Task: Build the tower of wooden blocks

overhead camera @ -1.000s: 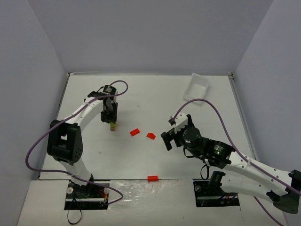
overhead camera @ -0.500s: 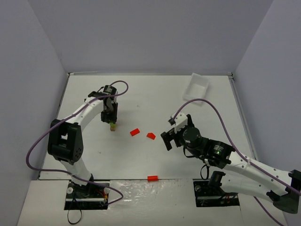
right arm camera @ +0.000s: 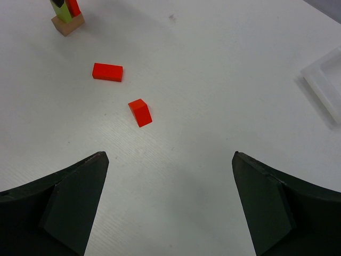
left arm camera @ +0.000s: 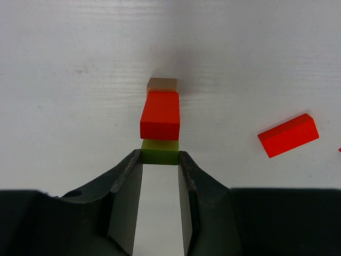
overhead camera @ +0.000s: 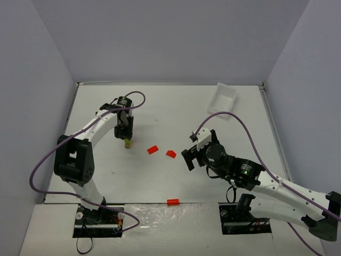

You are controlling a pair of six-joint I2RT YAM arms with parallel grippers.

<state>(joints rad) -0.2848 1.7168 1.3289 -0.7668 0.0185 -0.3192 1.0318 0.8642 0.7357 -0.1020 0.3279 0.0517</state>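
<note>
The wood block tower (overhead camera: 128,142) stands at the left of the table: a tan block (left arm camera: 162,84) at the bottom, a red block (left arm camera: 160,114) and a lime green block (left arm camera: 160,152) side by side on it. My left gripper (left arm camera: 160,158) hangs straight over the tower and is shut on the green block, one finger on each side. In the right wrist view the tower (right arm camera: 67,17) sits at the top left corner. My right gripper (right arm camera: 169,154) is open above bare table, right of two loose red blocks (right arm camera: 107,71) (right arm camera: 140,112).
The two loose red blocks (overhead camera: 153,150) (overhead camera: 171,153) lie mid-table between the arms. A third red block (overhead camera: 172,202) lies at the table's near edge. A white tray (overhead camera: 222,98) sits at the back right corner.
My right gripper has shifted slightly to the left. The left gripper and the tower have not moved.
</note>
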